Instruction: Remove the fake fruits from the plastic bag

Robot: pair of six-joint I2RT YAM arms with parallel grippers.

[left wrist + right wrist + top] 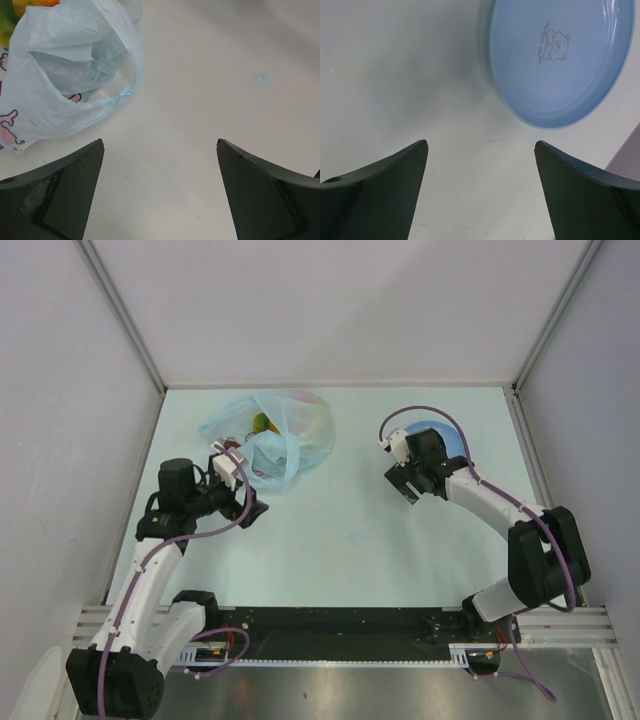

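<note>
The pale-blue plastic bag [268, 435] lies at the back left of the table, crumpled, with a handle loop toward me. Yellow and green fake fruits [264, 423] show through its top; the rest are hidden inside. In the left wrist view the bag [65, 75] fills the upper left, with a bit of orange and green fruit [20, 10] at the corner. My left gripper [250, 508] [160, 145] is open and empty, just in front of the bag's handle. My right gripper [408, 485] [481, 145] is open and empty beside the plate.
A round blue plate [445, 435] [560, 60] with a small bear print lies at the back right, partly under my right arm. A small pale mark [357, 537] is on the table's middle. Grey walls enclose the table on three sides.
</note>
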